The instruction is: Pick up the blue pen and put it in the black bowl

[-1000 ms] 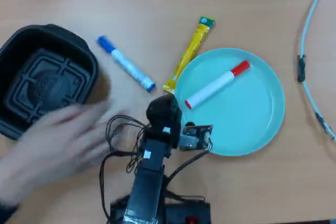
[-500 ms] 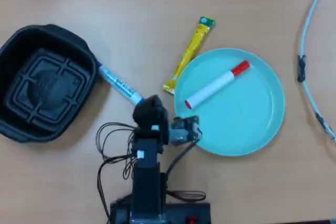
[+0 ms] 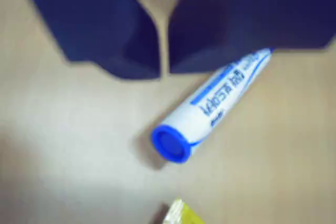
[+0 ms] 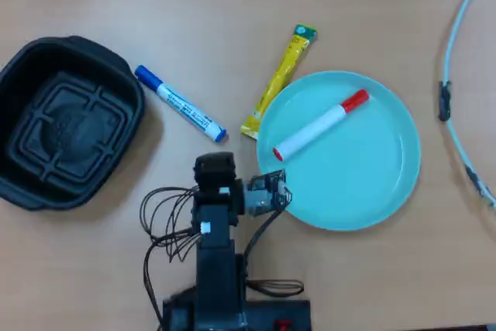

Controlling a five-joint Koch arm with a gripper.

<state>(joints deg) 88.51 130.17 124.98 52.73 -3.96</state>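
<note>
Diagonally: blue pen [image 4: 180, 104], cap toward black bowl [image 4: 67, 122].

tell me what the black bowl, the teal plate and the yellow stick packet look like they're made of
The black bowl looks like thin moulded plastic with a matte-to-satin finish: ribbed cross pattern in its bottom, rounded corners, wide rim. The teal plate could be smooth plastic or melamine: even colour, soft sheen; glazed ceramic cannot be ruled out. The yellow stick packet looks like printed foil or plastic film, flat with a green sealed end.
</note>
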